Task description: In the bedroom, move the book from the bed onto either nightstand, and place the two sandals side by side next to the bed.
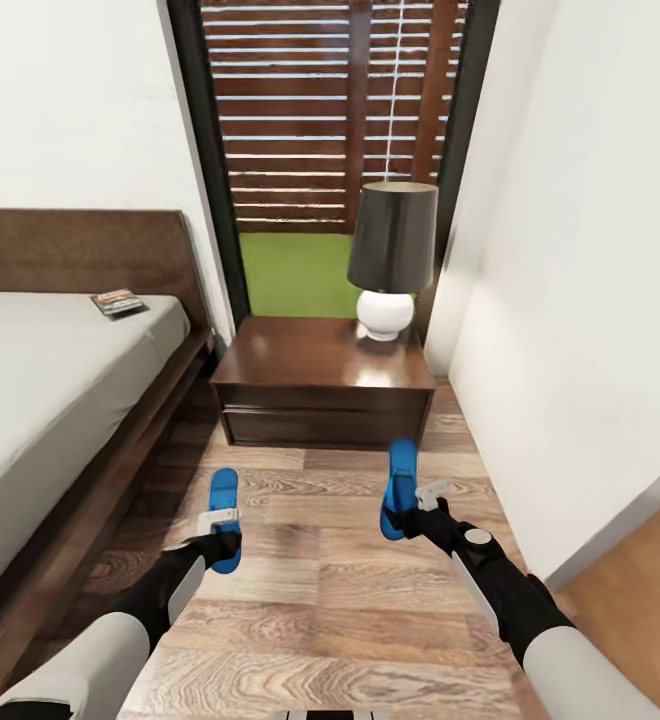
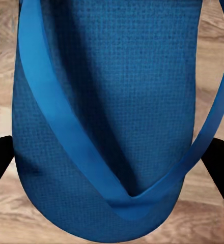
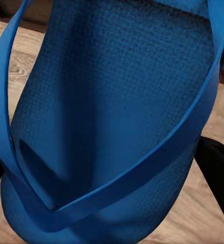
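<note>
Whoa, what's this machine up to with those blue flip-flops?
It is tidying a bedroom. The left gripper holds one blue sandal and the right gripper holds the other sandal, both low over the wood floor between the bed and the wall. The book lies on the mattress near the headboard, not yet moved to the nightstand with the lamp.

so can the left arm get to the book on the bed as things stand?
Probably not. The left gripper is shut on a blue sandal low over the floor, and the book lies far up the bed by the headboard.
</note>
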Controlling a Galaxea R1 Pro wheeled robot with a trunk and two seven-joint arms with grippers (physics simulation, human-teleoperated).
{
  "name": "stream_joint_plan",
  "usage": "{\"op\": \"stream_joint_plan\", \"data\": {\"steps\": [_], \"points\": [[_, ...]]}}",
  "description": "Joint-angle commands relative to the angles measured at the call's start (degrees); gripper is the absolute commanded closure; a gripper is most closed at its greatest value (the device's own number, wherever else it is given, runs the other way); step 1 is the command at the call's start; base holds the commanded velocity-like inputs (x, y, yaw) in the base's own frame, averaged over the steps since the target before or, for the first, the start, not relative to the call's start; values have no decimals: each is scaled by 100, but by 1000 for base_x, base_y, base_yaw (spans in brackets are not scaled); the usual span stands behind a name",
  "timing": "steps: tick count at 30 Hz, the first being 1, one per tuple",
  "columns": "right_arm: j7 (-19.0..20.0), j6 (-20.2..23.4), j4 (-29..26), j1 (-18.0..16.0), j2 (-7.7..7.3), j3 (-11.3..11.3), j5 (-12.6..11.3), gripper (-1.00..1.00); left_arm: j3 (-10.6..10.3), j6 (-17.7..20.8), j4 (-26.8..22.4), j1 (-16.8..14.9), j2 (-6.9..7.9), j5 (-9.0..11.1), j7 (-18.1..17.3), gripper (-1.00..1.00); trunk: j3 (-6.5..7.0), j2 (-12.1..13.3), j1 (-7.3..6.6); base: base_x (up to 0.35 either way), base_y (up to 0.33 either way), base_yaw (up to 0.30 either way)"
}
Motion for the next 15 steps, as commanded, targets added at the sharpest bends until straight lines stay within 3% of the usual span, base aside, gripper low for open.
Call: {"op": "stream_joint_plan", "data": {"steps": [1,4,15], "points": [[-2,0,0,0,0,0,1,100,0,-1,1,0,0,0,0,100,23,2,-2,0,-296,1],[-2,1,0,0,0,0,1,100,0,-4,1,0,5,2,-1,100,89,6,-10,0,-206,0],[-10,0,7,0,0,0,18,100,8,-6,-4,0,9,3,0,100,333,21,-38,0,-11,0]]}}
